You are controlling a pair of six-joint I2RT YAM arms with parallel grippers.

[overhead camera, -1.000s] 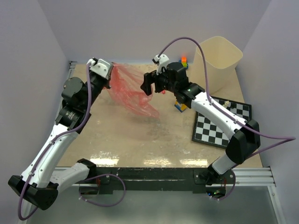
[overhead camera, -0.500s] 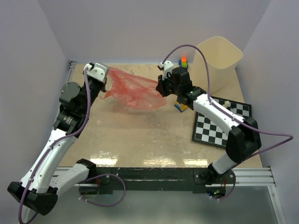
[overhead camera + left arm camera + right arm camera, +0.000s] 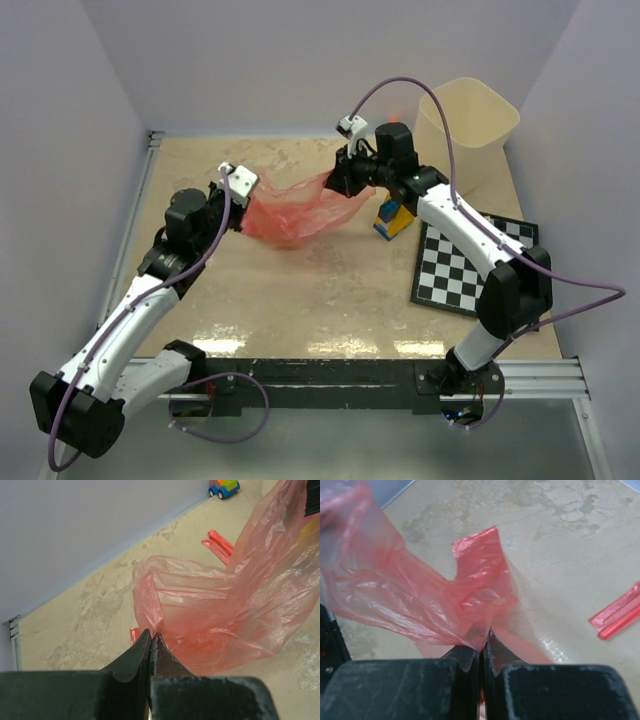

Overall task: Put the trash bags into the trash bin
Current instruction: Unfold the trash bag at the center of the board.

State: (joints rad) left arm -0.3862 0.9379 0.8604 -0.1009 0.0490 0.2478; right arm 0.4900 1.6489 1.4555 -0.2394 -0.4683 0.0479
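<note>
Underneath everything, the pale stone-patterned tabletop point(image 3: 300, 290). At its far right corner, upright and mouth up, the cream trash bin point(image 3: 468, 125). Left of the bin and well apart from it, in the far middle, the crinkly red sack point(image 3: 295, 212), pulled out with its long axis running left to right, sagging in the middle, one end at each hand. Contact between the sagging belly and the tabletop: not clear. On the right side, nearer than the bin, a black-and-white checkerboard point(image 3: 470, 262) lying flat. At the sack's left end, the left hand point(image 3: 151, 645), clamped tight on a pinched fold of the film, the sack spreading away beyond the fingertips. At the right end, the right hand point(image 3: 481, 647), likewise closed hard on a bunched edge, film fanning up and leftward from the tips. Just right of the right hand, by the checkerboard's far left corner, yellow-and-blue blocks point(image 3: 392, 217). Beyond the sack, flat on the tabletop and apart from both hands, a narrow folded red strip point(image 3: 218, 542), long axis slanted. Farther still, near the back wall, a small toy car point(image 3: 223, 487).
</note>
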